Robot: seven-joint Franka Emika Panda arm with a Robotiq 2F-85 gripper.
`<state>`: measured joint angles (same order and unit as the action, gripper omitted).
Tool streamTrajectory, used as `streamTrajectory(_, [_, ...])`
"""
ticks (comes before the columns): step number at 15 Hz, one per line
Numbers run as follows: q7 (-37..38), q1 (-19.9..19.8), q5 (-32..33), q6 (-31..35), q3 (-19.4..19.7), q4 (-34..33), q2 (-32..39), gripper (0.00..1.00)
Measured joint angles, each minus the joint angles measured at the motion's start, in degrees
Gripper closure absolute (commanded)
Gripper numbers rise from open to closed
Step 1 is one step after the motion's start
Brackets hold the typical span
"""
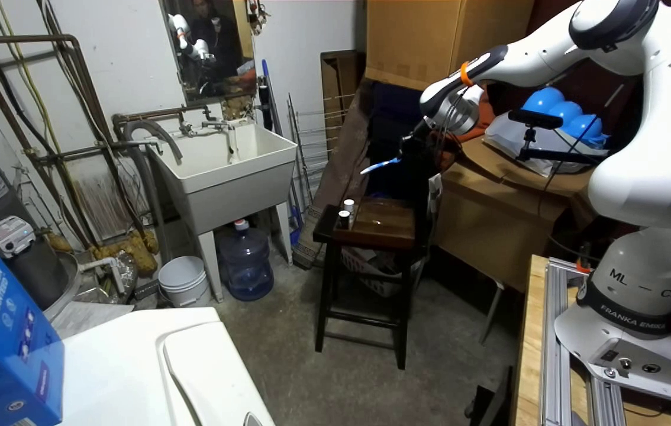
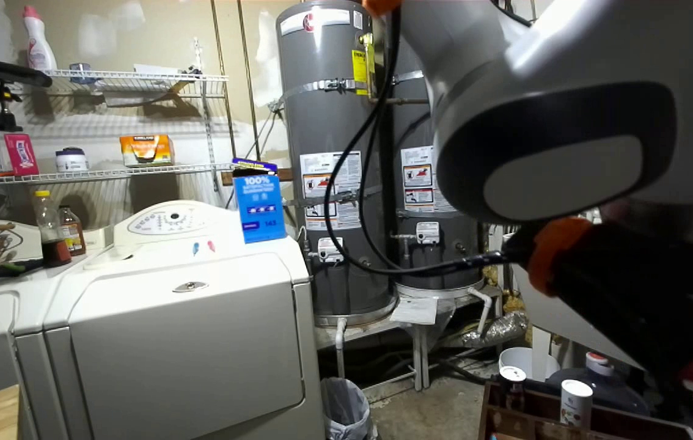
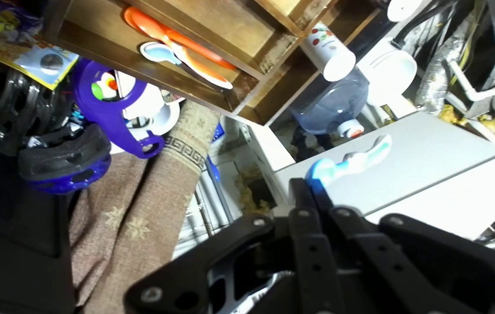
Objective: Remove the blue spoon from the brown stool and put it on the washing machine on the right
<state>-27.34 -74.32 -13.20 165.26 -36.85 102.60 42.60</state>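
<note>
The blue spoon [image 1: 380, 166] is in the air above the dark brown stool [image 1: 392, 228] in an exterior view. My gripper [image 3: 310, 187] is shut on the spoon's blue end; its pale handle [image 3: 367, 159] sticks out past the fingertips in the wrist view. The stool's top shows in the wrist view as wooden compartments [image 3: 247, 26]. Two orange spoons [image 3: 151, 26] and a spoon with a light-blue bowl [image 3: 160, 53] lie in one compartment. The white washing machine [image 2: 187, 342] stands away from the gripper, and its top also shows in an exterior view [image 1: 116, 349].
A big blue box [image 2: 261, 211] stands on the washing machine, near a small blue thing [image 2: 195, 248] and a small pink thing [image 2: 211, 245]. White-capped containers [image 2: 575, 403] stand on the stool. A utility sink [image 1: 241, 171] and cardboard boxes [image 1: 483, 219] flank the stool.
</note>
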Motion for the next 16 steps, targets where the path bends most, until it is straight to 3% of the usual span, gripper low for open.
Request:
streamTrajectory(3, [-3.99, -2.02, 0.02, -2.35, -4.98, 2.87, -3.68, 0.99])
streamTrajectory(8, [-6.78, -1.19, 0.02, -5.77, -11.52, 6.18, -9.51, 0.99])
streamTrajectory(11, [-8.62, 0.86, -0.01, -7.51, -14.45, 8.82, -12.56, 0.99])
streamTrajectory(16, [-11.71, 7.12, -0.01, -8.74, -14.95, 14.64, -16.93, 0.99])
